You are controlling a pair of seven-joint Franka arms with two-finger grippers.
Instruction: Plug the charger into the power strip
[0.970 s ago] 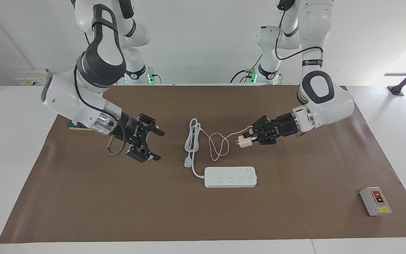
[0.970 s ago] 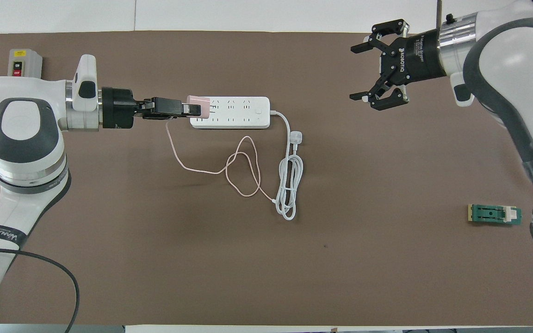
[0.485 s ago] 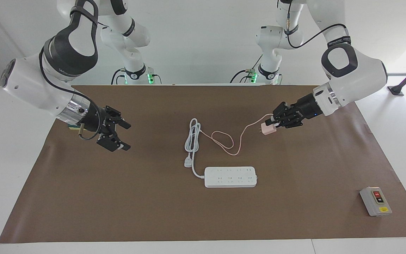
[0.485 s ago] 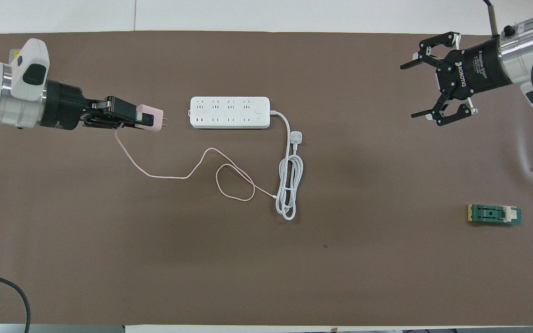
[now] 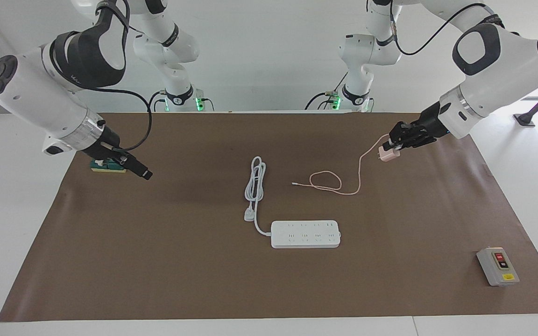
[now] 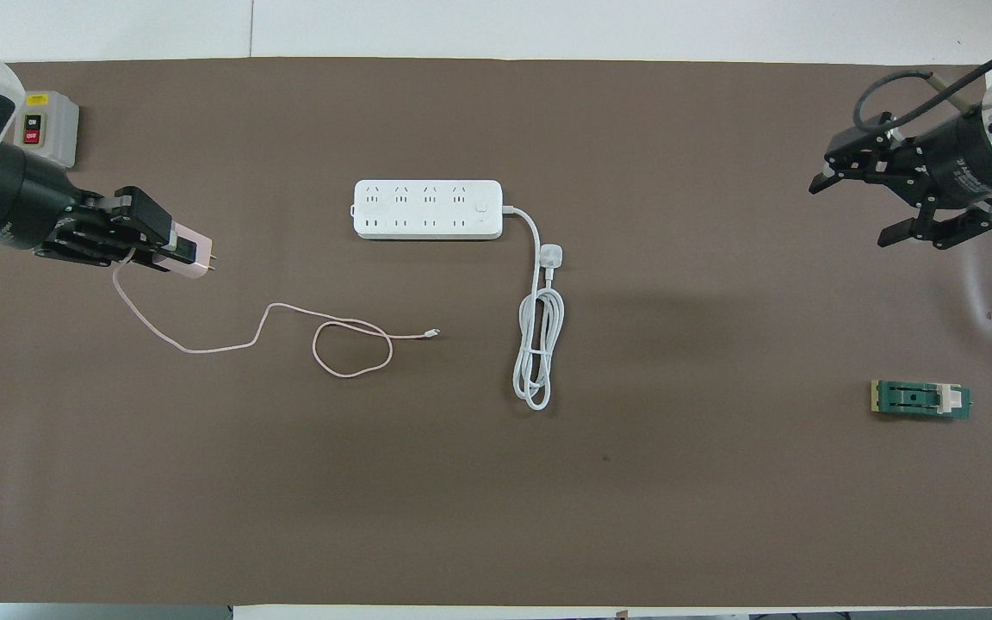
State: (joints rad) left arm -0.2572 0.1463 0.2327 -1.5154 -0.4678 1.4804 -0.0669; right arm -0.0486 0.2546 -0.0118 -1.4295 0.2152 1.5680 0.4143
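Charger [image 5: 387, 154] gripped in closed left gripper [image 5: 393, 146], raised over mat [image 5: 157, 261] toward left arm's end, prongs out, pink cable [image 5: 339, 183] trailing down in a loop. Power strip [image 5: 305, 234] flat mid-mat, white cord [image 5: 255, 185] coiled beside. Right gripper [image 6: 902, 204] wide open, empty, over right arm's end, "ROBOTIQ" lettering partly legible. Grey switch box [image 6: 42, 127] at mat corner marked "OFF". Green block [image 6: 920, 399] near right edge.
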